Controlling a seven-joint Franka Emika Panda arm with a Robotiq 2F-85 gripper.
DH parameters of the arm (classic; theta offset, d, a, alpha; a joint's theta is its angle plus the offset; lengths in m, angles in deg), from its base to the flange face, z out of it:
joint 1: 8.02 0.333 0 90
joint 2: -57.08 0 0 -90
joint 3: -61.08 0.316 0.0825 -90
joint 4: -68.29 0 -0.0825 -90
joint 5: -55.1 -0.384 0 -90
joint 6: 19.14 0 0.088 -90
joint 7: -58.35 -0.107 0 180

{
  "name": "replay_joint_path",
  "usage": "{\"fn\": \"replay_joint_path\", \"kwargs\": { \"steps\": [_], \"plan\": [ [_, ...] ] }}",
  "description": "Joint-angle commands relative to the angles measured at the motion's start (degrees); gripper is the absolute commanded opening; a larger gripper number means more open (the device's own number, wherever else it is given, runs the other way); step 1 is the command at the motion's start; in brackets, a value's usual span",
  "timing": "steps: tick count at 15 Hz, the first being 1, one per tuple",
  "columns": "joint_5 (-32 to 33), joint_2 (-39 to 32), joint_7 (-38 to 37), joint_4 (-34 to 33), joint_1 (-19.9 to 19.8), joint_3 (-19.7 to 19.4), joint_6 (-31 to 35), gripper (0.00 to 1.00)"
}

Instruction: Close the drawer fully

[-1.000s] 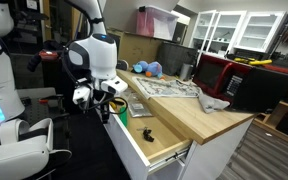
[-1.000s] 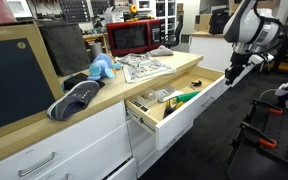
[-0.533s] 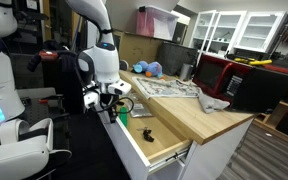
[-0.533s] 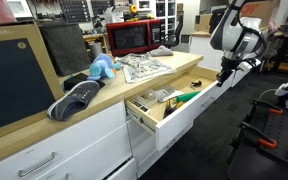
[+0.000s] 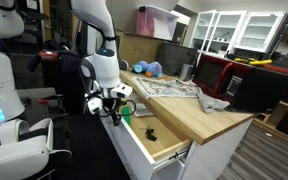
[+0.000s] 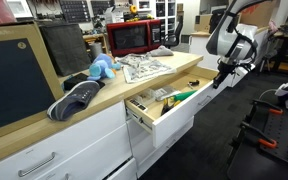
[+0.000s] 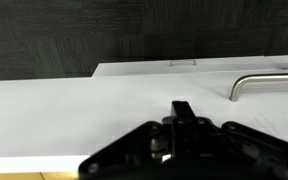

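Observation:
The long shallow drawer [image 5: 156,140] stands pulled out under the wooden countertop [image 5: 199,112], its pale wood inside showing in both exterior views [image 6: 166,106]. It holds a few small items, among them a green one [image 6: 184,96]. My gripper [image 5: 112,113] is at the drawer's glossy white front, near its far end in an exterior view [image 6: 221,82]. In the wrist view the gripper [image 7: 183,108] has its fingers together, pointing at the white front [image 7: 74,115], left of a metal handle [image 7: 260,84].
On the countertop lie a newspaper [image 6: 142,67], a blue plush toy [image 6: 103,67], a dark shoe [image 6: 76,98] and a red microwave [image 6: 134,37]. Taller white drawer fronts [image 6: 54,150] sit below. A white robot base [image 5: 19,140] and a stand [image 6: 259,135] stand on the floor nearby.
The arm has swung in and lowered, which brings my gripper up against the drawer's white front. The drawer still stands open.

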Motion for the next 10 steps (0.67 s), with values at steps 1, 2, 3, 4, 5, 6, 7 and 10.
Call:
{"fn": "replay_joint_path", "kwargs": {
  "steps": [1, 2, 3, 4, 5, 6, 7, 10],
  "plan": [
    [4.62, -5.88, 2.11, -3.22, -9.27, 8.62, 8.55, 0.0],
    [7.12, -7.1, 1.47, -3.11, -11.4, 10.3, 10.37, 0.0],
    [9.84, -8.72, 0.88, -3.16, -13.33, 11.79, 12.46, 0.0],
    [12.45, -9.95, 0.34, -3.09, -14.91, 12.73, 14.21, 0.0],
    [14.15, -6.29, -0.8, -3.8, -12.04, 8.65, 9.57, 0.0],
    [16.18, -7.33, -1.1, -4.63, -12.58, 8.39, 9.63, 0.0],
    [17.61, -7.54, -1.35, -5.43, -12.41, 7.53, 9.31, 0.0],
    [21.09, -8.42, -2.72, -7.4, -12.39, 7.03, 9.9, 0.0]
  ]
}}
